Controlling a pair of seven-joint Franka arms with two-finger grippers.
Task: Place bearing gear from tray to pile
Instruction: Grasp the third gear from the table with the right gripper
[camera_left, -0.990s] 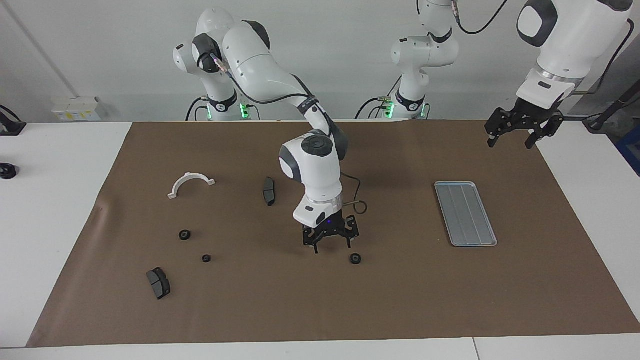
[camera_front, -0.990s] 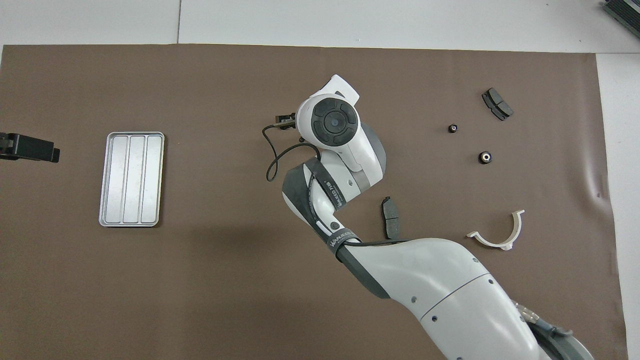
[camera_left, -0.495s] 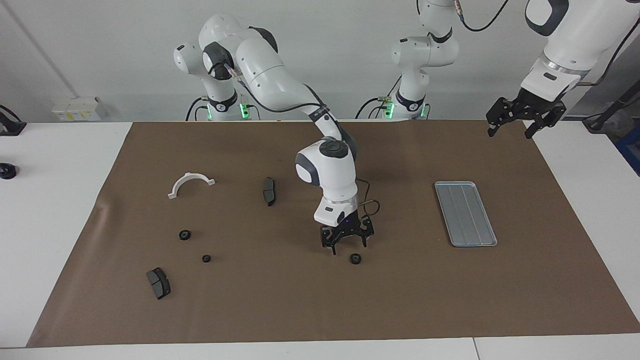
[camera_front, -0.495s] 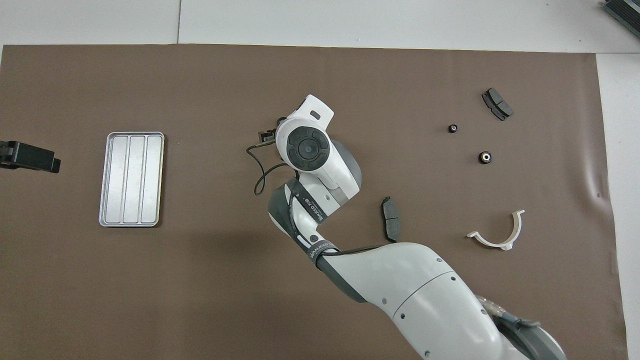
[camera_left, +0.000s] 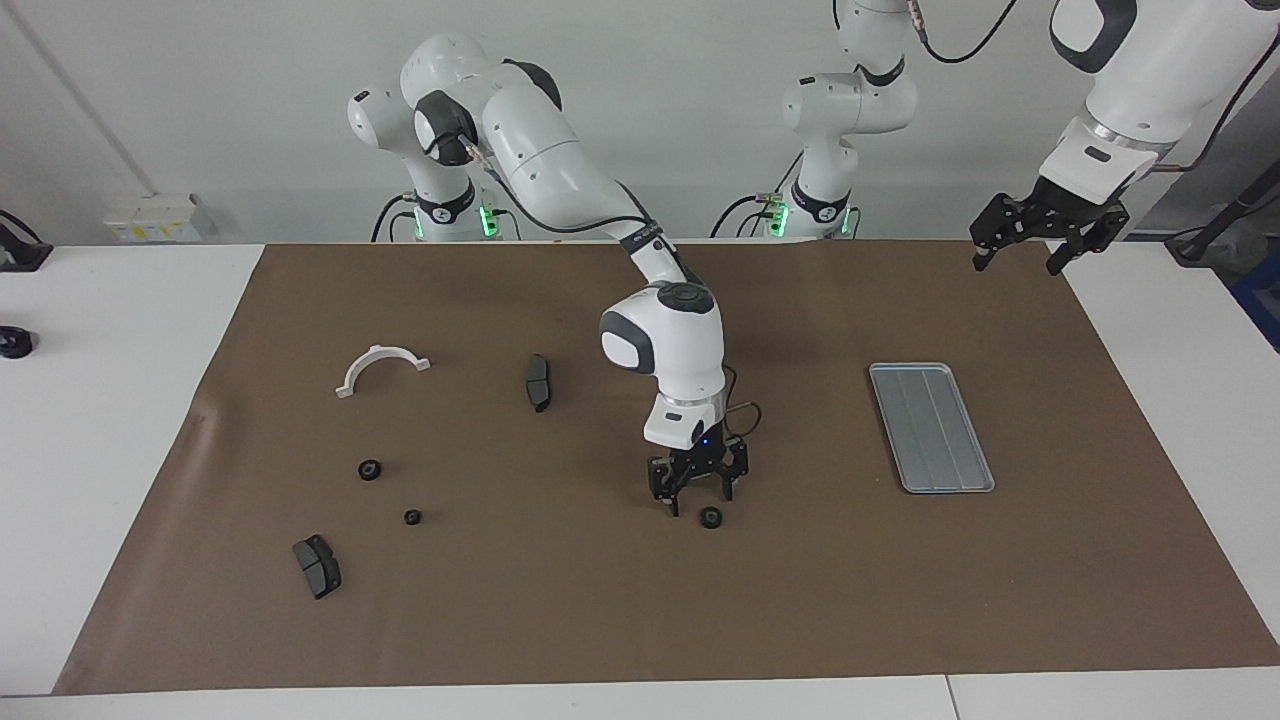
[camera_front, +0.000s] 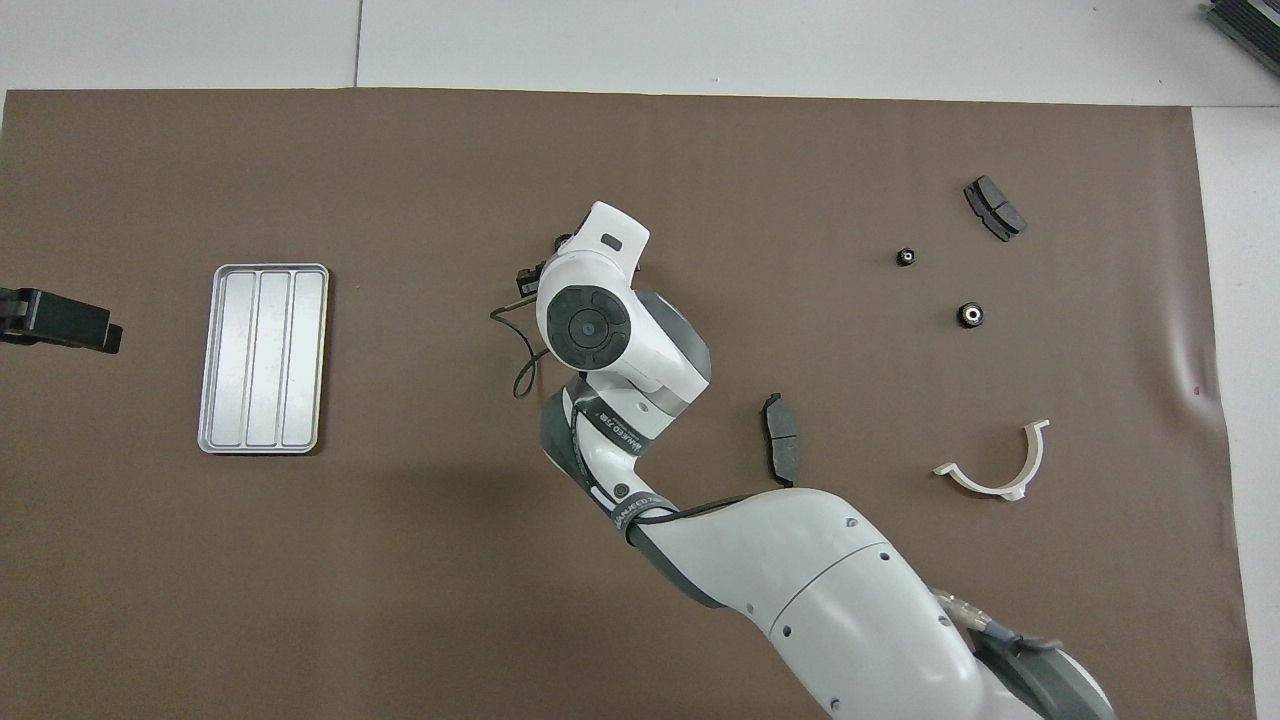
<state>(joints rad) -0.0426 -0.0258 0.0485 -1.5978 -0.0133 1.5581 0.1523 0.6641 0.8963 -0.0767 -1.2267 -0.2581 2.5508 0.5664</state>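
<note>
"WANJEED" is read on the right arm's strap (camera_front: 622, 435). Right gripper (camera_left: 699, 496) is seen w/ fingers spread, low beside a bearing gear (camera_left: 711, 517). Left gripper (camera_left: 1018, 251) is held w/ fingers spread, raised near the mat's corner.

A brown mat (camera_left: 600, 600) is covering the white table (camera_left: 100, 400). The tray (camera_left: 931, 427) lying on it is showing silver-grey, with lengthwise ridges running along it. Well away from the tray, toward the right arm's end, a white curved bracket (camera_left: 381, 366) is standing out against the brown. Near the bracket, two brake pads (camera_left: 538, 381) (camera_left: 317, 566) are showing dark grey, and two small gears (camera_left: 369, 469) (camera_left: 412, 517) are showing black. A third black gear (camera_left: 711, 517) is lying between those and the tray. Both arms are wearing white shells with dark grey joints and black grippers (camera_left: 698, 492) (camera_left: 1034, 243).
</note>
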